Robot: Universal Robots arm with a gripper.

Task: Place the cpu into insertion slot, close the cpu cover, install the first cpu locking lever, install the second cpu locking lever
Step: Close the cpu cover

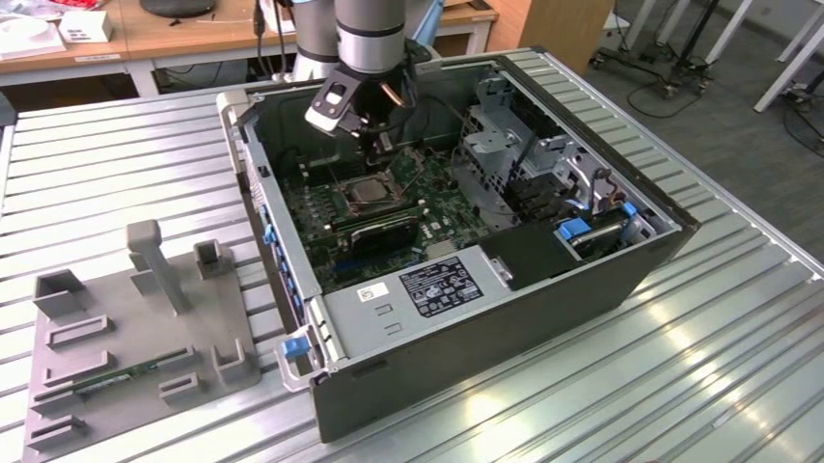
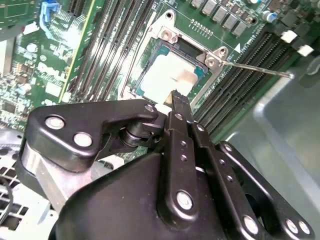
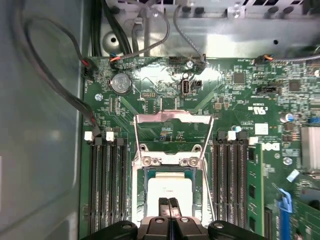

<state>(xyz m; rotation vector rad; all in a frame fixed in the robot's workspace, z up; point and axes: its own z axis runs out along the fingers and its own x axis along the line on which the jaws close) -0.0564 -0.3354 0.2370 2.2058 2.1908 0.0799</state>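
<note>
The cpu [image 3: 169, 189] lies with its silver-grey top up in the insertion slot [image 3: 148, 172] on the green motherboard; it shows too in the second wrist view [image 2: 167, 70] and the exterior view [image 1: 370, 194]. The cpu cover [image 3: 173, 118] is swung open away from the slot, its hinge [image 3: 170, 161] at the slot's edge. A thin locking lever [image 2: 255, 67] sticks out from the slot, unlatched. My gripper [image 3: 169, 204] hangs just above the cpu's edge, fingers [image 2: 178, 102] shut together with nothing between them. In the exterior view the gripper [image 1: 374, 147] is inside the open case.
Long black memory slots [image 3: 106, 185] flank the socket on both sides. Loose cables [image 3: 60, 80] run along the case wall. A metal drive cage [image 1: 515, 154] and the power supply [image 1: 431, 285] crowd the case. A grey fixture [image 1: 129, 318] sits on the table at the exterior view's left.
</note>
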